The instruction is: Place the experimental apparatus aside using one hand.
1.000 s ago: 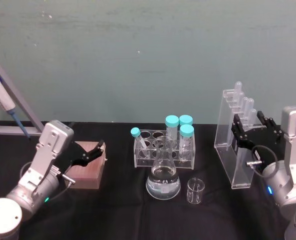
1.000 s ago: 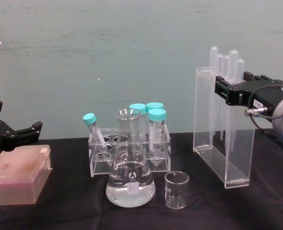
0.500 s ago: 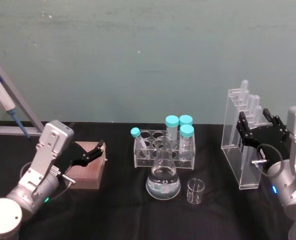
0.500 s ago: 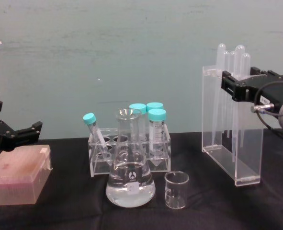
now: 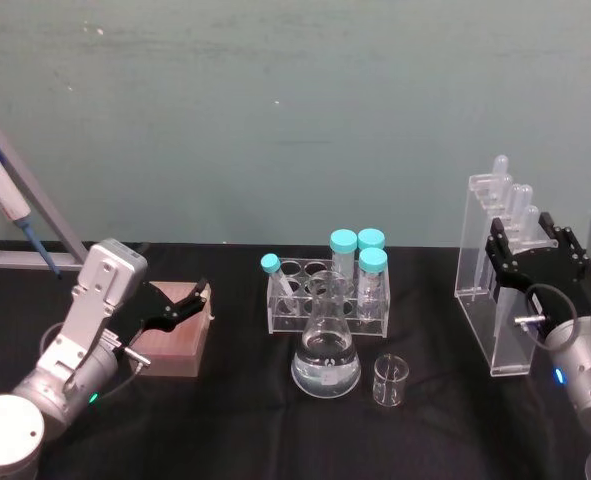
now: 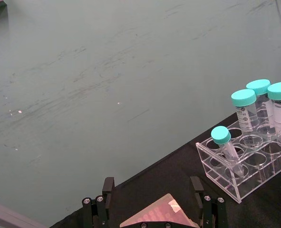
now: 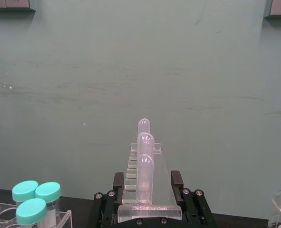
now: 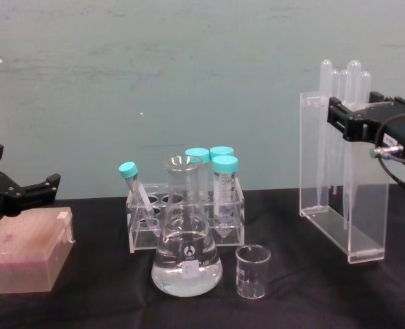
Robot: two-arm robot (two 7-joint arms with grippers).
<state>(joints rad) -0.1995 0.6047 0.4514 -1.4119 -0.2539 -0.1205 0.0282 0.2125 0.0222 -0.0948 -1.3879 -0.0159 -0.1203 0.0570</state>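
1. the right gripper [image 5: 522, 232] is clenched across the top of the tall acrylic stand [image 5: 493, 305], one finger on each broad face. the pipettes [image 8: 353, 74] poke up just past its fingers.
2. the stand hangs below the gripper, leaning a little; whether its base is clear of the black table [image 5: 235, 410] i can't quite tell from here.
3. the flask [image 5: 326, 362] and the beaker [image 5: 391, 382] stand well off to that gripper's left, in front of the tube rack [image 5: 305, 300].
4. i'd guess the stand is light and stiff but slick, and the loose pipettes would shift if it tipped, so a high pinch across the narrow width suits it.
5. the flask holds liquid, so it is likely heavier and breakable; the neck looks the place to grip it.
6. the left gripper [image 8: 25, 192] sits spread open over a pink box [image 8: 24, 250], idle.
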